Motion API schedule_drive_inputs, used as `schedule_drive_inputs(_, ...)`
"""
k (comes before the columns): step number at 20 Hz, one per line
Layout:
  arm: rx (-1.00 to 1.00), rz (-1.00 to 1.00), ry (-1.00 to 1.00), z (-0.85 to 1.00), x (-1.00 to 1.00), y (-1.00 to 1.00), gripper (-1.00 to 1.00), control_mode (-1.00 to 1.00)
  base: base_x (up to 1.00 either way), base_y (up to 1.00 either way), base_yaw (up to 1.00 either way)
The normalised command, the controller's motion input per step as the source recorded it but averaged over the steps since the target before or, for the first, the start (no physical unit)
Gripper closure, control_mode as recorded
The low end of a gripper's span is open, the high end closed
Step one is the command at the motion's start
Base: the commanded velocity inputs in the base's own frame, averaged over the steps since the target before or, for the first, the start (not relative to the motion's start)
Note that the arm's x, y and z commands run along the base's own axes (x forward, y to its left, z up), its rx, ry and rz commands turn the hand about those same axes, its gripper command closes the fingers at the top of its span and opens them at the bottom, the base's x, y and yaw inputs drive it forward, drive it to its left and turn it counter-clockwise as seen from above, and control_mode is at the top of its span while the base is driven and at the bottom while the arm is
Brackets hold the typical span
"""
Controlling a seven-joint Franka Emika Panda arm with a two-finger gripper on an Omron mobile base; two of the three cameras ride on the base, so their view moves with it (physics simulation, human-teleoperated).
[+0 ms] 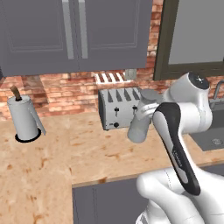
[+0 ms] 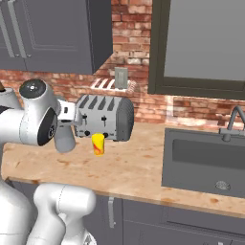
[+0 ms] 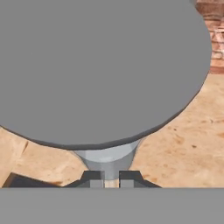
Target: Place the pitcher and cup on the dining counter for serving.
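Pincer [image 3: 105, 180] pinching pitcher [image 1: 141, 120] at neck under cap, top grasp so body hangs free; lifted clear of table [image 1: 87, 148] by toaster [image 2: 106, 116]. Cup [image 2: 98, 143] stands on table before toaster, awaiting its turn.

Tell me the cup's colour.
Yellow with a red-orange patch; the cup shows best in the right base view.

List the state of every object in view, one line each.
Pitcher: gripped near its neck, lifted off the counter, tilted, capped.
Gripper: shut on the pitcher.
Cup: upright on the counter before the toaster, not held.
Toaster: on the counter by the wall; slots look empty.
Paper towel roll: upright on its post.
Cupboard doors: shut.
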Motion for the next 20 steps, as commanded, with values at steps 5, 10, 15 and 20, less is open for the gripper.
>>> schedule_drive_inputs(5, 0.0, 0.0, 0.0, 0.0, -0.07, 0.0, 1.0, 1.0, -0.11, 0.0, 0.01)
schedule_drive_inputs(10, 0.0, 0.0, 0.0, 0.0, 0.0, 0.0, 1.0, 1.0, -0.98, -0.03, 0.25)
schedule_drive_inputs(15, 0.0, 0.0, 0.0, 0.0, 0.0, 0.0, 1.0, 1.0, -1.0, -0.04, 0.58)
schedule_drive_inputs(20, 0.0, 0.0, 0.0, 0.0, 0.0, 0.0, 1.0, 1.0, -0.9, -0.15, 0.86)
